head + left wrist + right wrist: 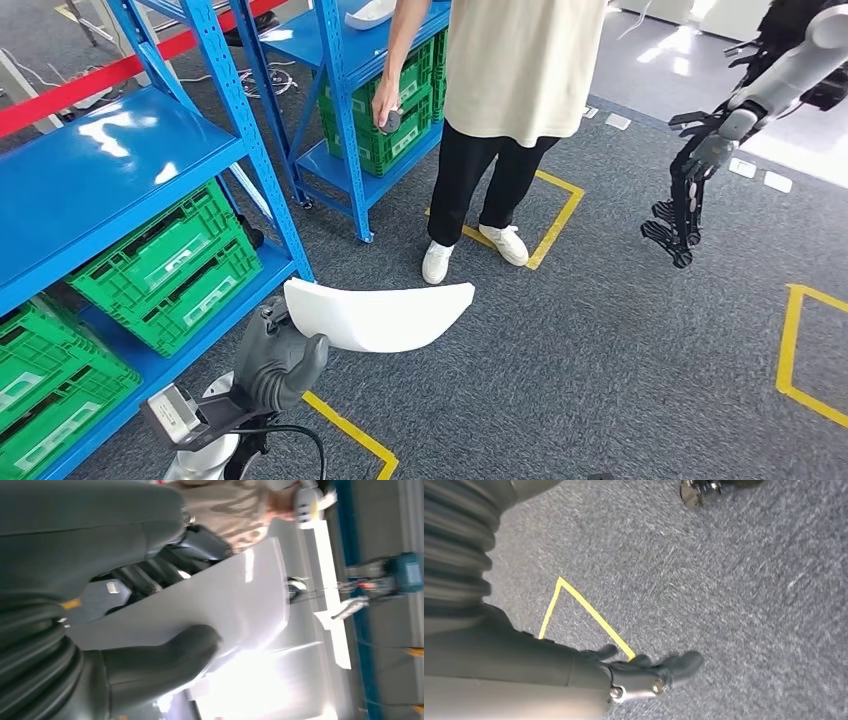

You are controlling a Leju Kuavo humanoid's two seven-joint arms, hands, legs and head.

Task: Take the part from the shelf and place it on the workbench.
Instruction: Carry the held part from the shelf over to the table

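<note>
Covering the near floor was a grey carpet [620, 340] marked with yellow tape outlines [553, 215]. Blue shelving [90, 180] stood at ten o'clock in the head view, its lower level stacked with green crates [170, 265], and a second blue rack [345, 120] with another green crate [395, 125] stood at twelve o'clock. A person in a beige top, black trousers and white shoes [500, 130] stood beside that rack, one hand [386, 103] hanging by the crate and holding a small dark object that was too small to identify. A red band [90, 82] ran across behind the shelving.

The shelving was cut off by the picture's edge, and the left wrist view was blurred and overexposed beyond the part.

The white part [385, 315] was a thin, smooth, slightly curved panel with a rounded far end, held in the air at six o'clock above the carpet, away from the shelf. The left robot hand [280, 360] clasped its near edge, with the thumb [160, 662] pressed on its face. The right robot hand [705, 155] hung outside the head view, holding nothing, its fingers [676, 666] loosely spread above the carpet.
</note>
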